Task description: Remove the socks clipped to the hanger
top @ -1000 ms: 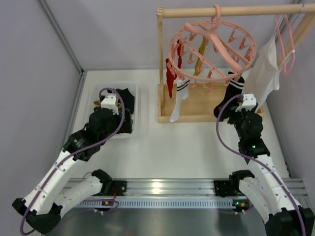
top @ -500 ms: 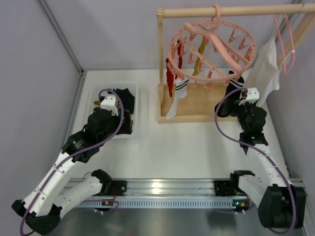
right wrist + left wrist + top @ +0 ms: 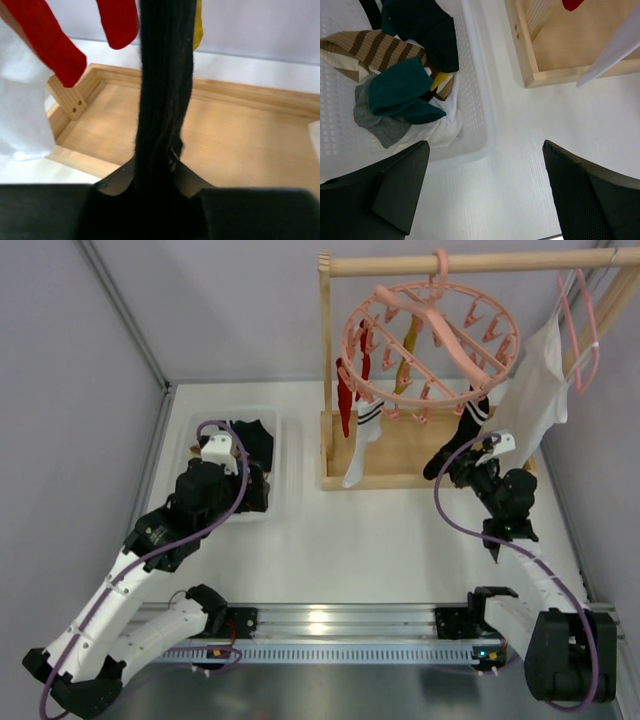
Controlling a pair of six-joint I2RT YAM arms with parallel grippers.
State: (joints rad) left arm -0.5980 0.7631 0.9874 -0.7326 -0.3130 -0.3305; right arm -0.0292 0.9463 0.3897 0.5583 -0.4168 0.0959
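Observation:
The round pink hanger point(image 3: 432, 338) hangs from the wooden rail. Clipped to it are a red sock point(image 3: 346, 408), a white striped sock point(image 3: 360, 448), a mustard sock point(image 3: 406, 358) and a black sock with white stripes point(image 3: 462, 432). My right gripper point(image 3: 463, 464) is shut on the lower part of the black sock point(image 3: 162, 90), which runs straight up from between its jaws point(image 3: 152, 172). My left gripper point(image 3: 485, 195) is open and holds nothing. It hovers over the right rim of the white basket point(image 3: 481, 115), beside the teal sock point(image 3: 395, 95) lying in it.
The basket point(image 3: 190, 440) holds several loose socks, black, brown-striped and grey. The wooden stand's base tray point(image 3: 400, 455) lies under the hanger, its post point(image 3: 326, 350) on the left. A large white garment point(image 3: 535, 390) hangs on a thin pink hanger at the right, close to my right arm.
My right gripper went left to the black sock and closed on it; the sock's foot now swings left. The left arm has barely moved.

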